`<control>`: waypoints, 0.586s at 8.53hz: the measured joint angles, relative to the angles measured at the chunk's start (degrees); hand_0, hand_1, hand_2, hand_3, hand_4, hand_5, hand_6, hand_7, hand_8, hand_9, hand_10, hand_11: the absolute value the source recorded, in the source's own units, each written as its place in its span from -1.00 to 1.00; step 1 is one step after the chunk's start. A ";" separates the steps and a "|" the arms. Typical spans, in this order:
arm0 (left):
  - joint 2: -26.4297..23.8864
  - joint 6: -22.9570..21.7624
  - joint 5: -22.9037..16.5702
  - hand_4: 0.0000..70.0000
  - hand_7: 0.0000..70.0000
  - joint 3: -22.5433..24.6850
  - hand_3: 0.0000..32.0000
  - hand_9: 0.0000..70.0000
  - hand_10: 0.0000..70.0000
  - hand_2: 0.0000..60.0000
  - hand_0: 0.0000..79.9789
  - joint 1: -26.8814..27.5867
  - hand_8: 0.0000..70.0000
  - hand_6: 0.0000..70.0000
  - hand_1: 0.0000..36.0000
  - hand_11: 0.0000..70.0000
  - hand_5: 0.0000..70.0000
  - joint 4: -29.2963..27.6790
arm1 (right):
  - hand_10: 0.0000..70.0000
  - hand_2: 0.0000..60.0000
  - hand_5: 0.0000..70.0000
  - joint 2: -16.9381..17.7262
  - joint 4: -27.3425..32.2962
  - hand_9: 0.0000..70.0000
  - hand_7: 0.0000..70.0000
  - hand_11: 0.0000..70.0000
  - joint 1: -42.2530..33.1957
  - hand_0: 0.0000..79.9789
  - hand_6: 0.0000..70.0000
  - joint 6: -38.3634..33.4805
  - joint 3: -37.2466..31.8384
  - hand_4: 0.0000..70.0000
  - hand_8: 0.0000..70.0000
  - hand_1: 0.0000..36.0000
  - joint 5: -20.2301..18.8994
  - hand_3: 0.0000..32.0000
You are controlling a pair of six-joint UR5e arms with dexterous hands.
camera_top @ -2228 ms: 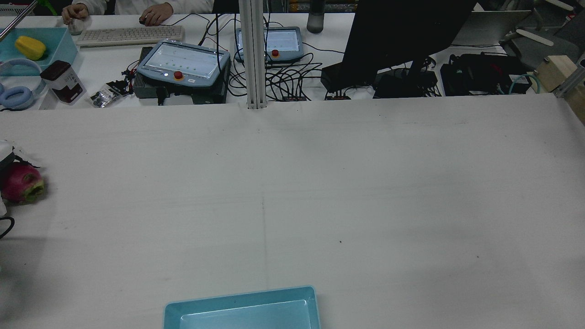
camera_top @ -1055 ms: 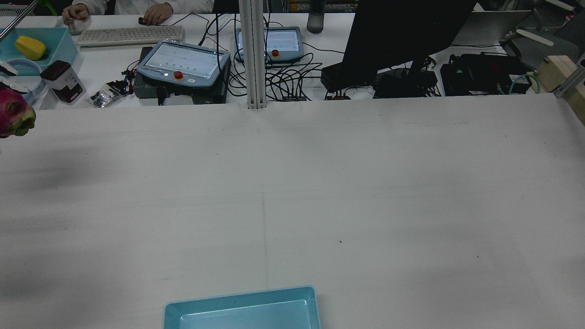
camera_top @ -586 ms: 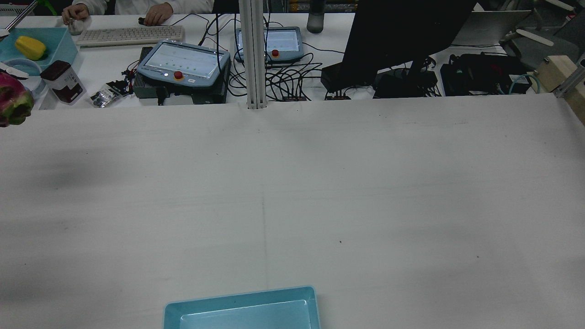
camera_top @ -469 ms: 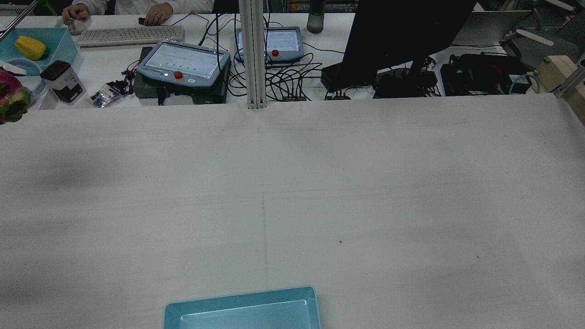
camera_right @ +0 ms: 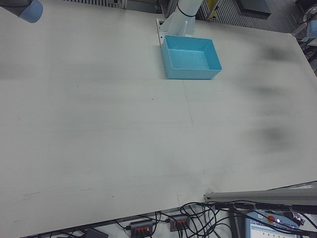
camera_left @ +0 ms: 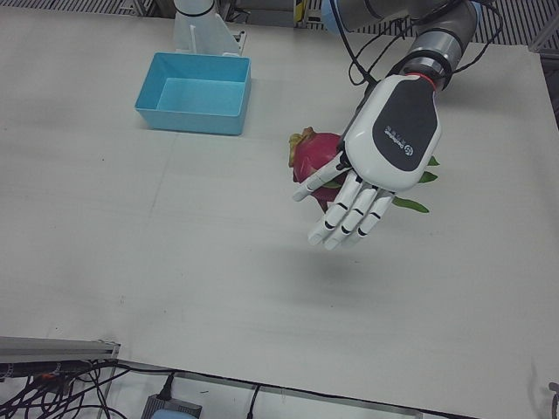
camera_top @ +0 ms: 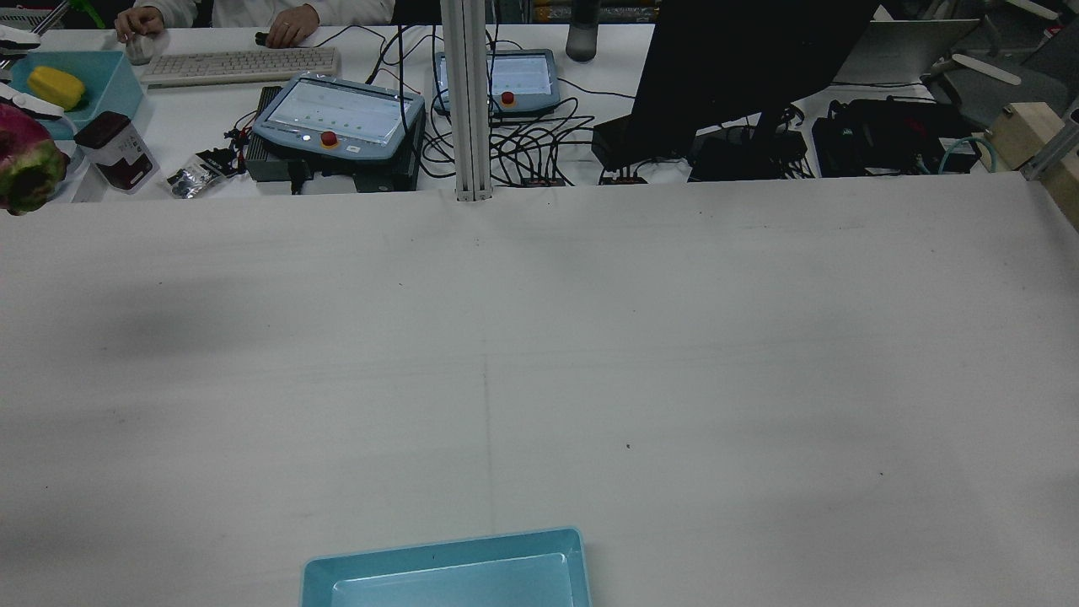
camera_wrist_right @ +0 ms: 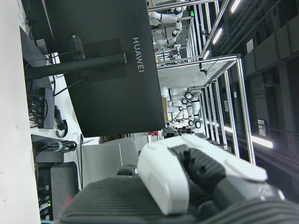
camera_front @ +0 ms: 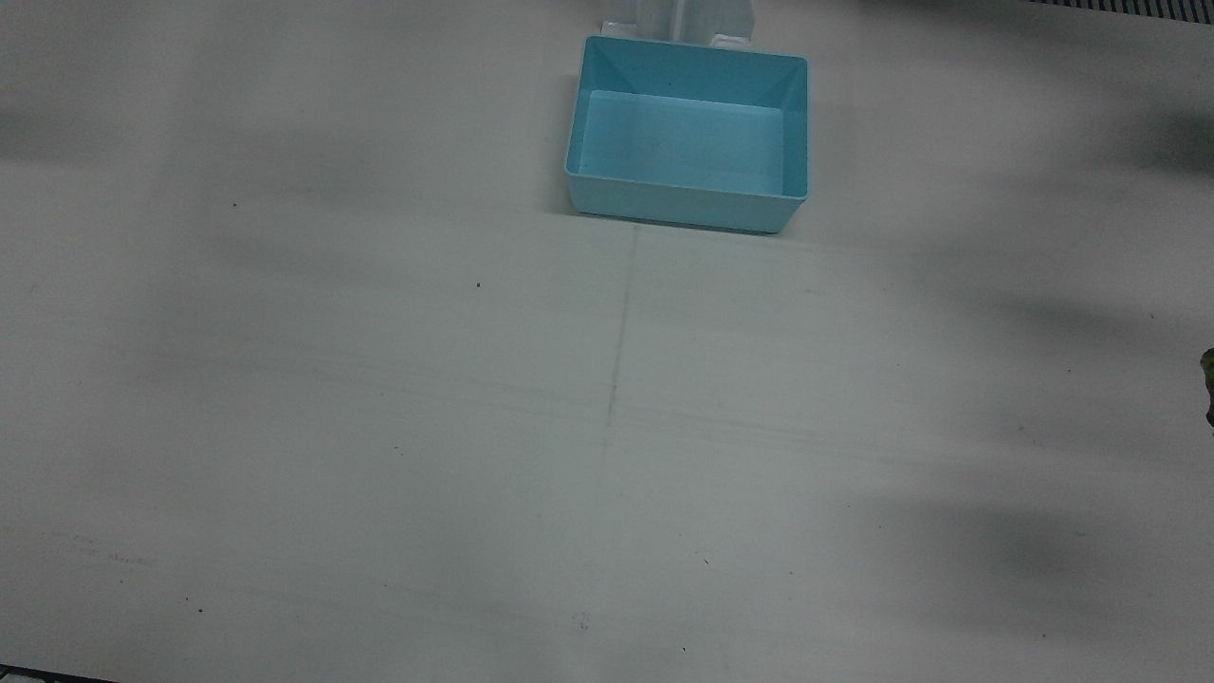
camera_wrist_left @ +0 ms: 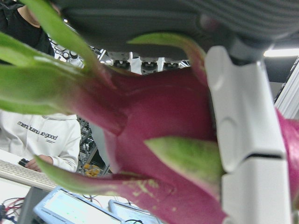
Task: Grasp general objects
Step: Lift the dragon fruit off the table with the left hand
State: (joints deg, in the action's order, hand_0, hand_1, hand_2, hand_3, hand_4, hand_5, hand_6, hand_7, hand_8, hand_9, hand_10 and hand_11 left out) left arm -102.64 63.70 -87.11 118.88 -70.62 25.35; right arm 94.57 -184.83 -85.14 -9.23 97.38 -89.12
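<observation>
My left hand (camera_left: 384, 148) is shut on a pink dragon fruit (camera_left: 315, 155) with green scales and holds it well above the white table (camera_left: 175, 244), palm down. The fruit fills the left hand view (camera_wrist_left: 154, 135), with a white finger (camera_wrist_left: 247, 154) across it. In the rear view the fruit (camera_top: 29, 160) is at the far left edge. Only a sliver of it shows in the front view (camera_front: 1208, 372). My right hand (camera_wrist_right: 187, 182) shows only in its own view, raised off the table; its fingers' state is unclear.
An empty light-blue bin (camera_left: 190, 120) stands at the robot's side of the table, also in the front view (camera_front: 685, 55), rear view (camera_top: 438, 550) and right-front view (camera_right: 190, 72). Beyond the table's far edge are control pendants (camera_top: 337, 118), cables and a monitor (camera_top: 733, 67).
The dragon fruit has gone up from the table at the rear view's left edge, held in my left hand, and has kept rising slightly and turning.
</observation>
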 measured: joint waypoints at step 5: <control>0.17 -10.48 -6.85 1.00 -0.07 4.59 -1.00 -0.10 -0.34 -0.22 0.55 2.85 -0.43 -0.52 0.29 -0.01 -1.00 -8.72 | -1.00 -1.00 -1.00 0.00 0.08 -1.00 -1.00 -1.00 0.02 -1.00 -1.00 0.00 -0.14 -1.00 -1.00 -1.00 0.00 -1.00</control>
State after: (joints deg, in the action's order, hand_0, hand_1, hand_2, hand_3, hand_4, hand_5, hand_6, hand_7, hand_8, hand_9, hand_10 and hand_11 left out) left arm -102.47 53.22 -93.96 123.47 -67.78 16.63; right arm 94.57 -184.76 -85.12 -9.23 97.24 -89.12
